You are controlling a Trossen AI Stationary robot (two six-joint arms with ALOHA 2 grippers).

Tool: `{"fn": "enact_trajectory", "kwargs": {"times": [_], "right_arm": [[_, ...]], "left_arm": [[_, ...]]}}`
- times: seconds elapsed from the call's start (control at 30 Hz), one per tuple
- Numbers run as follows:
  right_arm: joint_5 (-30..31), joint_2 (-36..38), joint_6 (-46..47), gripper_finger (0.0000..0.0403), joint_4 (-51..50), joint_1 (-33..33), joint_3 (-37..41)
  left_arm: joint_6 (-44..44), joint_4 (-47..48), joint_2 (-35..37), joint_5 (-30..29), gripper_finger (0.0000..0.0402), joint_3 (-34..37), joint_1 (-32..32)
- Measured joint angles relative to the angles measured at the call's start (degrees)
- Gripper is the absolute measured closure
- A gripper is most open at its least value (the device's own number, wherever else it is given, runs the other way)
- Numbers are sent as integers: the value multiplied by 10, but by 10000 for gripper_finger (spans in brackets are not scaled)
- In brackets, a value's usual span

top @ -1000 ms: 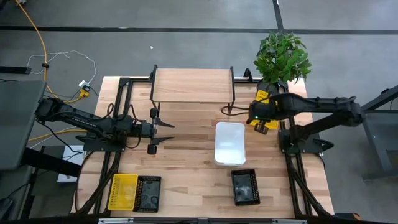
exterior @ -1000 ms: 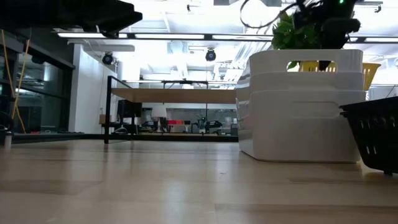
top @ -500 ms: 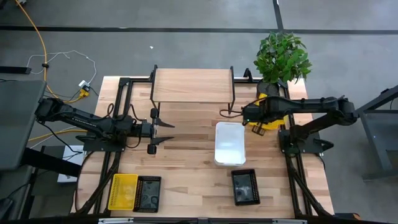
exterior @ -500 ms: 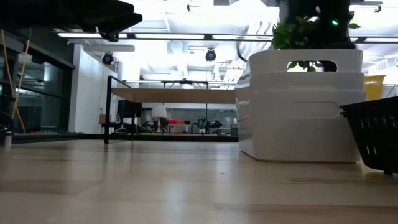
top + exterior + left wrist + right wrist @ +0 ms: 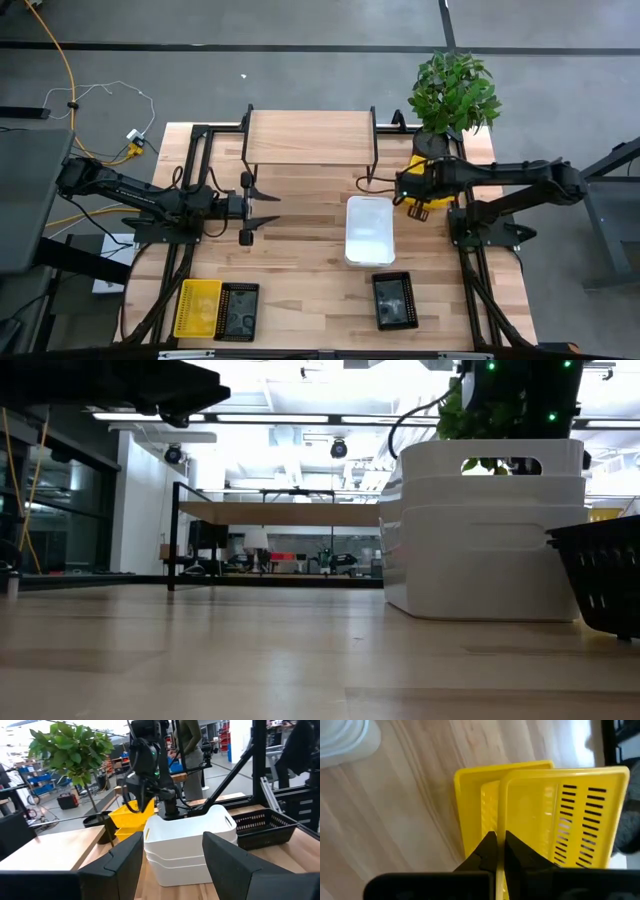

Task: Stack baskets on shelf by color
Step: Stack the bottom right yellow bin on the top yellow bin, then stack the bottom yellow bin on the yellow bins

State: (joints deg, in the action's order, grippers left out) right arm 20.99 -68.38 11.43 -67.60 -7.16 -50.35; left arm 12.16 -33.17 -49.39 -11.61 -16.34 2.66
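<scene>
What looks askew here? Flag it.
The yellow basket pinched by the right gripper hangs tilted over a second yellow basket on the table, near the white baskets. The shelf holds nothing.

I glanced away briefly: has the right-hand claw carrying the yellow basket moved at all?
Yes. The right gripper, shut on the yellow basket, slid toward the white basket, then drifted back slightly.

Yellow basket (image 5: 425, 190) mostly hidden under right arm; black basket (image 5: 600, 585) cut by edge.
</scene>
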Motion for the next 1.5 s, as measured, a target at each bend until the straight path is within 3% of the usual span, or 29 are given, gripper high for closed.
{"fn": "enact_trajectory", "kwargs": {"times": [0.9, 1.03, 1.3, 1.5], "right_arm": [[-7, -3, 13, 398, 47, 0, 38], [-12, -3, 45, 359, 20, 0, 38], [-2, -3, 66, 233, 12, 0, 38], [-23, -3, 84, 185, 10, 1, 38]], "left_arm": [[-32, 4, 0, -11, 209, 0, 0], [-32, 4, 0, -11, 209, 0, 0], [-32, 4, 0, -10, 209, 0, 0], [-46, 4, 0, -10, 209, 0, 0]]}}
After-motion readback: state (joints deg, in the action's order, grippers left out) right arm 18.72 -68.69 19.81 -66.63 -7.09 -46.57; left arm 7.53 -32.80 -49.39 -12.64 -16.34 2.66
